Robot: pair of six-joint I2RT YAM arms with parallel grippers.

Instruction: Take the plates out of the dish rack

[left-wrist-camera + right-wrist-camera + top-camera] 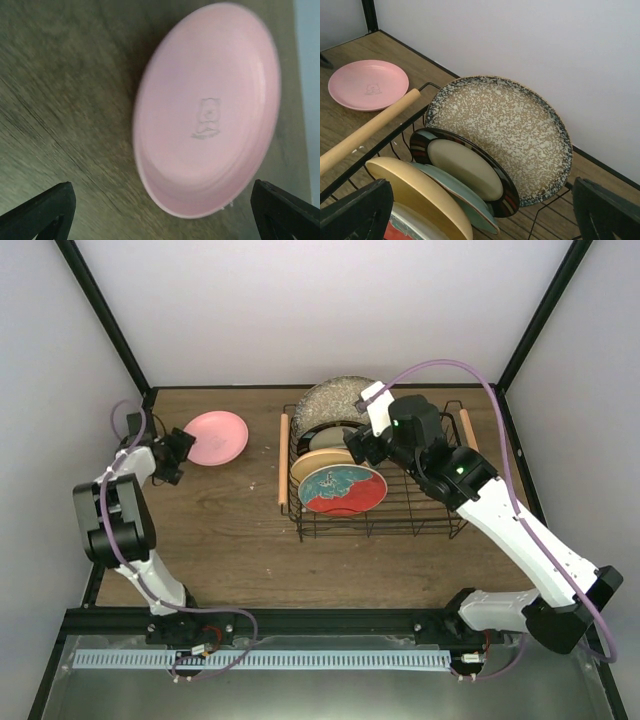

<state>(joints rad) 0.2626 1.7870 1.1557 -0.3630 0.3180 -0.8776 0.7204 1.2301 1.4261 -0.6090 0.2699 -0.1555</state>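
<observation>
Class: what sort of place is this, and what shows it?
Likely a lab test cell, not a kitchen: robot arms bolted to a wooden table, plain white walls, black frame.

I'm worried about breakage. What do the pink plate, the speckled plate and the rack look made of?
Pink plate: probably matte plastic or melamine; even colour, printed emblem. Speckled plate: likely glazed stoneware; mottled grey-beige surface, dark rim. Dish rack: black coated metal wire, seemingly, with pale wooden handles.
</observation>
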